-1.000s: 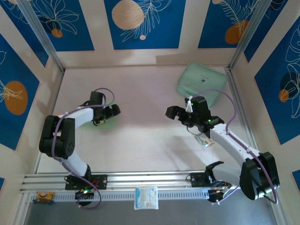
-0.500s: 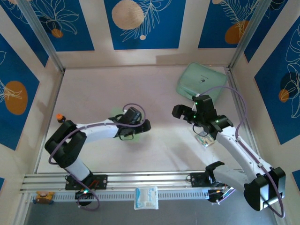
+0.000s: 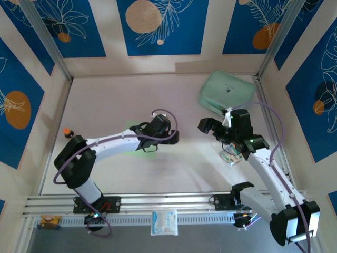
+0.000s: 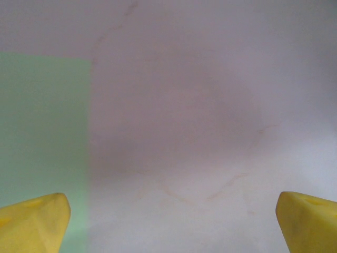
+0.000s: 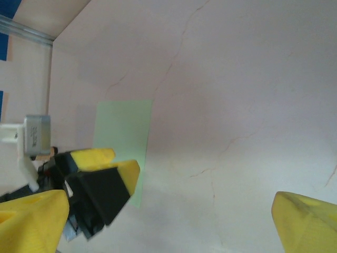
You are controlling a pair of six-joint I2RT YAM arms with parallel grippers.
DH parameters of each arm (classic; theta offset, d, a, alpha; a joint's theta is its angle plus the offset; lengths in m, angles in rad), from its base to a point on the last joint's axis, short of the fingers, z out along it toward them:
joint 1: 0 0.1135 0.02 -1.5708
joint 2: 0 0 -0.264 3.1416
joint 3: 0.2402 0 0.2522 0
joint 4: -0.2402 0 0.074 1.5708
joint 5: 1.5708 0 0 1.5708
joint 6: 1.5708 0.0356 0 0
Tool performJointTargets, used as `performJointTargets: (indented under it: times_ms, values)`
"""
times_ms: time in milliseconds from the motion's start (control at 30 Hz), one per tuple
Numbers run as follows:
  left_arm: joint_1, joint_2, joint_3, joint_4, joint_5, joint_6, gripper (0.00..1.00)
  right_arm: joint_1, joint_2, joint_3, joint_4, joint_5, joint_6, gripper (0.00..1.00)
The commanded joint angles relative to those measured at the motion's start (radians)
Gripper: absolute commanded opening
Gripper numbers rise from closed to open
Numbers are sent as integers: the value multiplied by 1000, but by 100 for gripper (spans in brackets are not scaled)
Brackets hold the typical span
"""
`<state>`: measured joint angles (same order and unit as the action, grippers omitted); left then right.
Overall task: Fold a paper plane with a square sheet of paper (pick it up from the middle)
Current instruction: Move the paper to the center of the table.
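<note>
My left gripper (image 3: pixel 169 136) reaches out over the middle of the table (image 3: pixel 116 100), its jaws wide apart and holding nothing. The square sheet of paper (image 3: pixel 143 150) lies flat under my left wrist, so from above only its green edges peek out on the far and near sides of the arm. My fingertips stand just to the right of it.

Through my left wrist camera the sheet (image 4: pixel 42 132) fills the left side. Its right edge runs straight down the picture and passes beside my left fingertip (image 4: pixel 31 221). Between the two yellow tips there is only bare table, and the sheet is off to one side of the gap, not centred in it.

My right gripper (image 3: pixel 210 132) hangs to the right of the left one, also spread wide and empty. A strip of bare table lies between the two. From its wrist camera I see the sheet (image 5: pixel 124 137) lying flat, with the left gripper (image 5: pixel 100 176) over the sheet's lower part.

The far left of the table is open. A mint-green case (image 3: pixel 226 94) sits in the far right corner, close behind my right gripper. A printed packet (image 3: pixel 230 157) lies just beside my right arm. The metal rail (image 3: pixel 158 203) bounds the near edge.
</note>
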<state>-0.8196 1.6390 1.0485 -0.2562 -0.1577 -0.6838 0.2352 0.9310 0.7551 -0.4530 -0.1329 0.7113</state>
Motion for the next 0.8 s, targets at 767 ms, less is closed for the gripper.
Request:
performJointTargets:
  times_ms: [767]
  values:
    - [266,93,-134,88,459,18,100,23,54,-29,39,-18,72,99]
